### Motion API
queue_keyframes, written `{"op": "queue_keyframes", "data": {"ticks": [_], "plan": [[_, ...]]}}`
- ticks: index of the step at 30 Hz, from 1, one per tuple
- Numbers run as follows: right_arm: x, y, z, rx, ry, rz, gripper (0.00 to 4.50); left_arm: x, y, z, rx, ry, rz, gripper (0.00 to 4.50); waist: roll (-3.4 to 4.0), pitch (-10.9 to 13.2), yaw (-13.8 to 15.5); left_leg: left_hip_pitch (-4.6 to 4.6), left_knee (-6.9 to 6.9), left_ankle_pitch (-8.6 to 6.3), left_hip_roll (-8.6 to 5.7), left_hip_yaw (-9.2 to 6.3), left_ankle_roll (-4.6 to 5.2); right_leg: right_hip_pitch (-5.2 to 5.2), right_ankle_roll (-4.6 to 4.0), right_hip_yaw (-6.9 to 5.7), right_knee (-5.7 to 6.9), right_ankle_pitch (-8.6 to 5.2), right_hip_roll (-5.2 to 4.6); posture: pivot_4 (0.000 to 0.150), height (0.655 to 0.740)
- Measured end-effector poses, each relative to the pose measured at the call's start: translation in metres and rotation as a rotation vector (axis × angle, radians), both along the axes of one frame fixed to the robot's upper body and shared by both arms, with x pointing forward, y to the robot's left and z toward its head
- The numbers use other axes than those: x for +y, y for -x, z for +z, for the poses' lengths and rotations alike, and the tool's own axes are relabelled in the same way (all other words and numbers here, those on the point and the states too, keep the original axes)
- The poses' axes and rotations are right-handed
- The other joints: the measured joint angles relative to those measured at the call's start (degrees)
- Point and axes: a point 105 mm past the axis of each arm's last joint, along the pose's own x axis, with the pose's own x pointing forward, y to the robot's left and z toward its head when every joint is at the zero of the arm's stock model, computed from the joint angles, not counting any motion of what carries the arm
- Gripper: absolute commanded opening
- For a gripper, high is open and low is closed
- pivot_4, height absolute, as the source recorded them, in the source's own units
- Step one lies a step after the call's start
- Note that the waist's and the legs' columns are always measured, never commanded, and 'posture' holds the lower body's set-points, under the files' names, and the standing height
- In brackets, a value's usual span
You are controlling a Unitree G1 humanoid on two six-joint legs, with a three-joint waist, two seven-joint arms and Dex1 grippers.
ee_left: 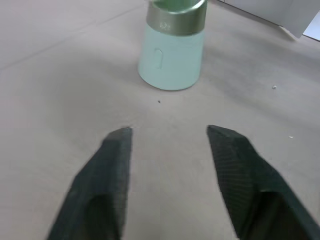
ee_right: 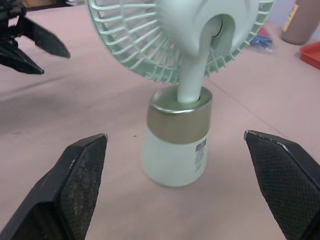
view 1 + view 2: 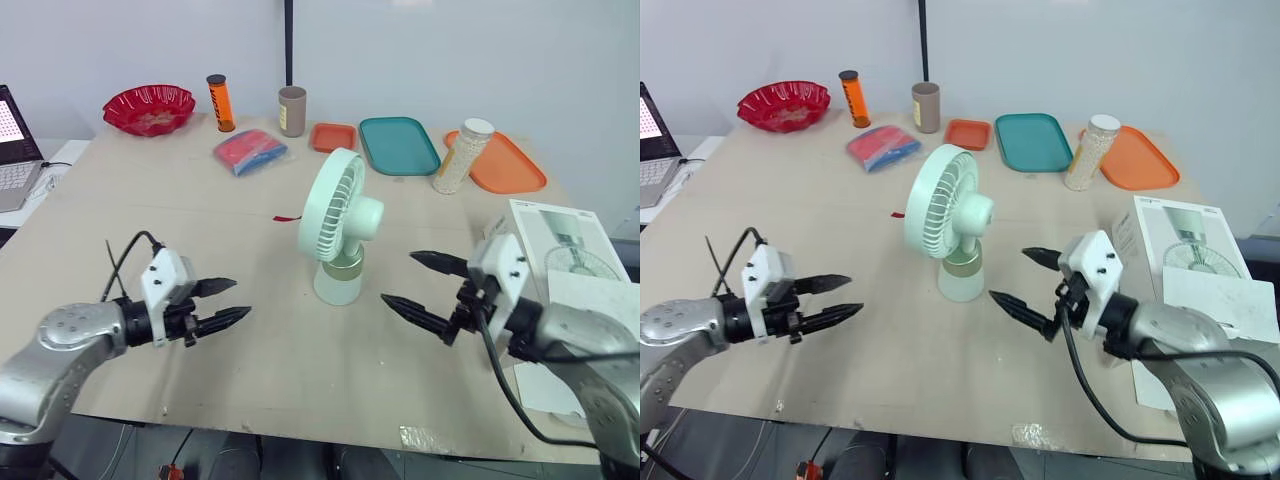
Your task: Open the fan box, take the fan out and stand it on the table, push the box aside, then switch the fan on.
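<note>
Right claw (image 3: pixel 398 278): fingers spread wide, nothing held. Tips aim at the base of the fan (image 3: pixel 340 215) from its right side, near it but not touching.
Left claw (image 3: pixel 240 298): fingers parted a little, nothing held. It sits low over the table (image 3: pixel 200 210), left of the fan and well apart from it, tips pointing toward the base.
Fan position: pale green, out of the box (image 3: pixel 560 250), standing on its round base near the middle of the table, between the two claws.
Fan axis: long axis vertical, upright. Front grille turned to the robot's left; rounded motor housing to the right, toward the right claw.
Fan markings: gold band around the top of the base. There is a small mark on the band and a small sticker lower down, both too small to read.
Box position: white, lying flat at the table's right edge, just beside the right arm.
Box print: picture of the fan on the top face; small lettering above it, unreadable.
Far side, left to right: red bowl (image 3: pixel 150 108), orange tube (image 3: pixel 220 102) with dark unreadable lettering, blue-and-red packet (image 3: pixel 250 152), brown cup (image 3: pixel 291 110), small orange tray (image 3: pixel 333 136), teal tray (image 3: pixel 399 145), white-capped bottle (image 3: pixel 460 155), large orange tray (image 3: pixel 505 165).
Left edge: laptop (image 3: pixel 15 150), open, screen lit.
</note>
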Motion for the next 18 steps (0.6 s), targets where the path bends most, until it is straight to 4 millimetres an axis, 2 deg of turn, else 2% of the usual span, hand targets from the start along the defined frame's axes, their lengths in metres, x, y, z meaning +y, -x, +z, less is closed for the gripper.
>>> {"op": "queue_keyframes", "data": {"ticks": [1,3,9,11,13,18], "plan": [[-0.002,0.011,0.001,0.008,-0.006,-0.04,4.5,0.009,0.0,-0.005,0.013,-0.032,-0.001,4.0,0.01,0.0,-0.1,0.03,-0.02,0.0,0.02,0.03,0.0,0.0,0.01,0.03,0.0,-0.01,0.02,0.15,0.74],[-0.004,0.015,0.003,0.008,-0.018,-0.069,4.5,0.013,-0.002,-0.008,0.026,-0.033,0.01,4.48,0.01,0.0,-0.1,0.03,-0.01,0.01,0.03,0.02,0.0,0.01,0.08,0.01,0.01,-0.05,0.02,0.15,0.74],[-0.005,0.039,-0.016,0.078,-0.019,-0.168,4.5,0.01,-0.002,-0.009,0.007,-0.032,0.009,4.48,-0.07,-0.1,0.1,-0.01,-0.01,0.0,0.01,0.02,0.0,0.02,0.12,0.02,-0.04,-0.07,0.0,0.15,0.74],[-0.012,0.046,-0.027,0.108,-0.006,-0.224,4.5,0.01,0.003,-0.017,0.017,-0.05,-0.004,4.48,-0.06,-0.1,0.1,0.0,-0.03,0.0,0.01,0.03,0.0,0.01,0.11,0.04,-0.04,-0.07,0.0,0.15,0.74],[-0.02,0.059,-0.048,0.172,0.048,-0.269,4.5,0.011,0.009,-0.026,0.021,-0.071,-0.021,4.48,-0.05,-0.1,0.1,0.02,-0.05,-0.01,0.03,0.03,0.01,0.01,0.08,0.03,-0.04,-0.12,0.01,0.15,0.74],[-0.024,0.065,-0.054,0.151,0.052,-0.326,4.5,0.012,0.011,-0.03,0.008,-0.08,-0.022,4.48,-0.05,-0.1,0.0,0.13,-0.02,0.01,0.11,0.07,0.0,0.08,0.3,0.06,-0.04,-0.25,0.05,0.15,0.74]]}}
